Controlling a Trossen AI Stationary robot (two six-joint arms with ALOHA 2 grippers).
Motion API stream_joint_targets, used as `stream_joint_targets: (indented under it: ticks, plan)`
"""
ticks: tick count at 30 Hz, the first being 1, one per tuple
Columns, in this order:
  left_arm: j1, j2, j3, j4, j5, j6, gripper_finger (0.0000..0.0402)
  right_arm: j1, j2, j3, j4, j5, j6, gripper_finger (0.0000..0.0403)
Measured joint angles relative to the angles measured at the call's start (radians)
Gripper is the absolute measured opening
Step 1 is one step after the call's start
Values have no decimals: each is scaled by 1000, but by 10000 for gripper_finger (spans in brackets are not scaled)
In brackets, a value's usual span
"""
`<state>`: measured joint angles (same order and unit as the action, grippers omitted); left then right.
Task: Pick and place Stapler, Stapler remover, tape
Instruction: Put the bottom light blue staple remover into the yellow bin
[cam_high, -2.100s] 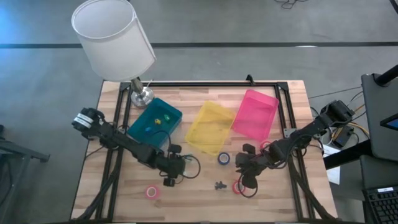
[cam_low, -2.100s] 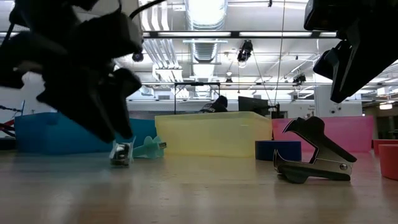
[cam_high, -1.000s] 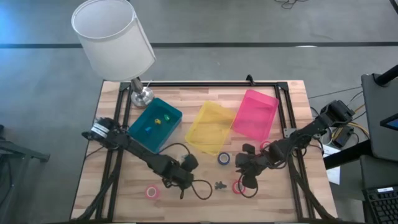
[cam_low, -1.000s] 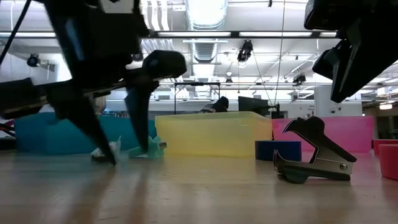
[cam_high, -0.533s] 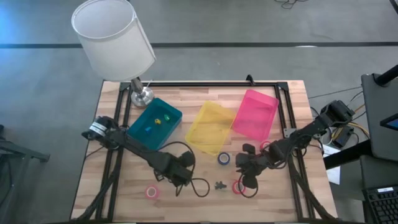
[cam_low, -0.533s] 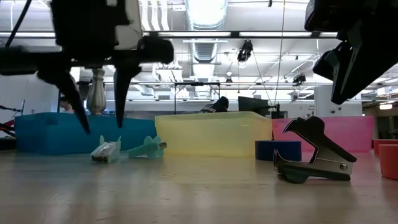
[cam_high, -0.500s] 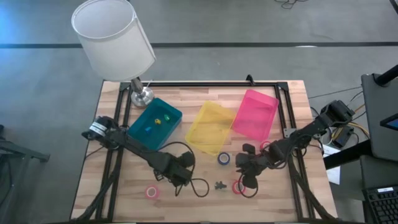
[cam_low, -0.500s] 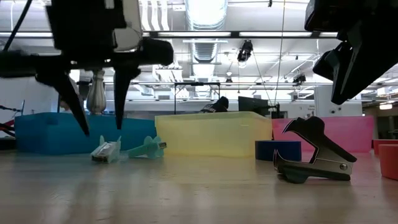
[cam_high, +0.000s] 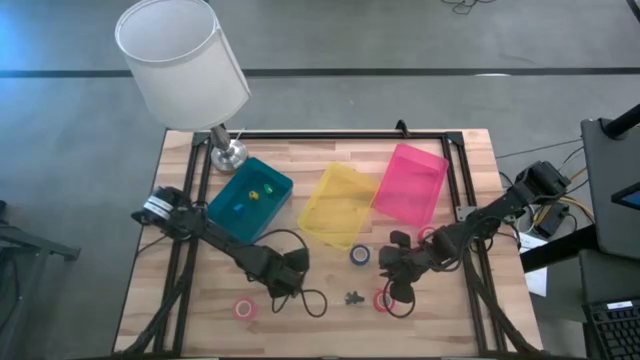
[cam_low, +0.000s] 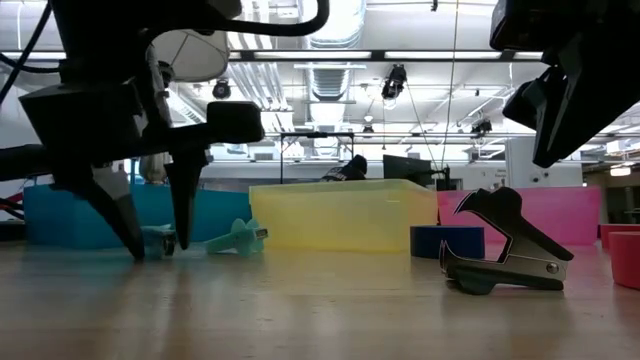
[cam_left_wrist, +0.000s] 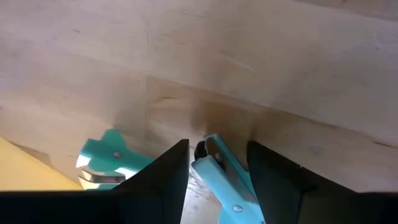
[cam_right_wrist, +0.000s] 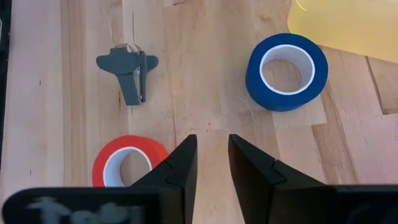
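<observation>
A teal stapler (cam_left_wrist: 219, 176) lies flat on the wooden table, with a teal staple remover (cam_left_wrist: 106, 154) beside it. My left gripper (cam_left_wrist: 217, 147) is open and pointing down. Its fingertips are at table height on either side of the stapler (cam_low: 156, 240), near the table's front middle (cam_high: 274, 286). My right gripper (cam_right_wrist: 211, 140) is open and empty above the table (cam_high: 392, 284). The dark staple remover (cam_right_wrist: 129, 71), the red tape (cam_right_wrist: 102, 171) and the blue tape (cam_right_wrist: 255, 74) lie by it. The pink tape (cam_high: 245, 309) lies near the front edge.
A teal bin (cam_high: 250, 198), a yellow bin (cam_high: 338, 205) and a pink bin (cam_high: 410, 185) stand across the middle of the table. A lamp (cam_high: 180, 60) stands at the far left corner. My left arm's black cable (cam_high: 312, 300) loops in the air by my left gripper.
My left gripper has moved a little and come down. Its open fingers were above the teal stapler and now stand at table height on either side of it. The stapler lies where it was.
</observation>
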<state>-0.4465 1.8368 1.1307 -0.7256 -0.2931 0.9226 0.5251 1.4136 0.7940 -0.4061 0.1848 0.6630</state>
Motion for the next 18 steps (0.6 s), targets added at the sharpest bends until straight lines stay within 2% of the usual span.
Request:
stream_joint_targets:
  ticks: [4, 8, 14, 18]
  plan:
    - [4, -3, -7, 10, -2, -26, 167, 0, 0, 0, 1, 0, -9, 91]
    - [11, -3, -6, 4, -2, -158, 162, 0, 0, 0, 1, 0, -9, 85]
    - [17, -5, -6, -20, 2, -364, 133, 0, 0, 0, 1, 0, -9, 83]
    - [18, -5, -6, -25, 25, -401, 109, 0, 0, 0, 1, 0, -9, 88]
